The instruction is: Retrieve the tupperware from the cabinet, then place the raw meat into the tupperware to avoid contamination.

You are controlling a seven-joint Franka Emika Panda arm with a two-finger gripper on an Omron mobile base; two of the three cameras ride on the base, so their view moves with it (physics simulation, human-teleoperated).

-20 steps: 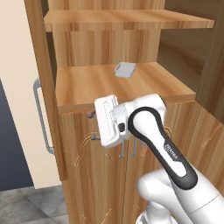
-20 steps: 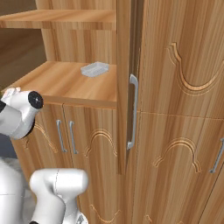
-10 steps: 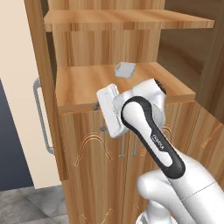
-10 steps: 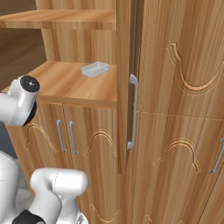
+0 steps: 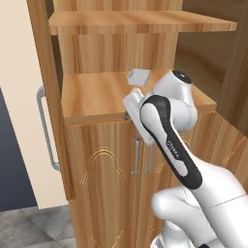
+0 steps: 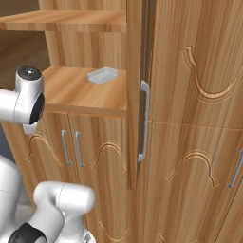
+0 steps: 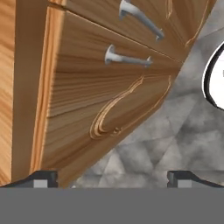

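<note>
tupperware fully visible (on lower shelf)

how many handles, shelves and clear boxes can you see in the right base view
silver bar handles: 4 (two on the low doors, one on the open tall door, one partly cut off at the right edge)
open wooden shelves: 2
tupperware: 1, lying on the lower shelf
total: 7

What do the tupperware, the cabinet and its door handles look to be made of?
Tupperware: clear plastic, likely; the shelf shows through it. Cabinet: warm-brown wood, visible grain, carved arches, satin finish. Handles: silver metal bars by their sheen, perhaps brushed.
</note>
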